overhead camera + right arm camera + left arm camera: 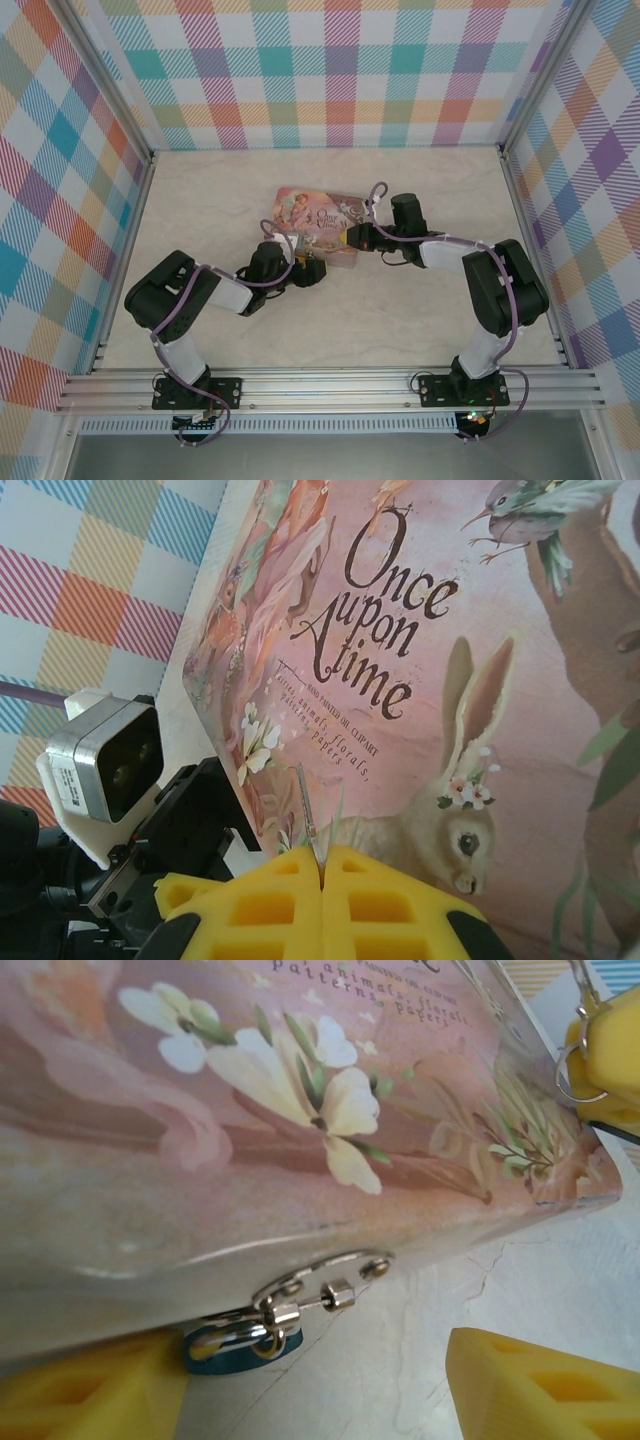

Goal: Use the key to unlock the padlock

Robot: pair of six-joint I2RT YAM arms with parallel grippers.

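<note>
Left pincer (315, 1385) part open, gripping nothing; padlock (235, 1345) sits in the gap, just beside one finger, at tin (300, 1110) edge. Right pincer (322, 868) clamped on key (309, 818).

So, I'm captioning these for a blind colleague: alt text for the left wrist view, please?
A tiny blue padlock hangs from the clasp on the side of a pink flowered tin, over a pale tabletop. The left pincer is open, one yellow finger on either side of it.
</note>
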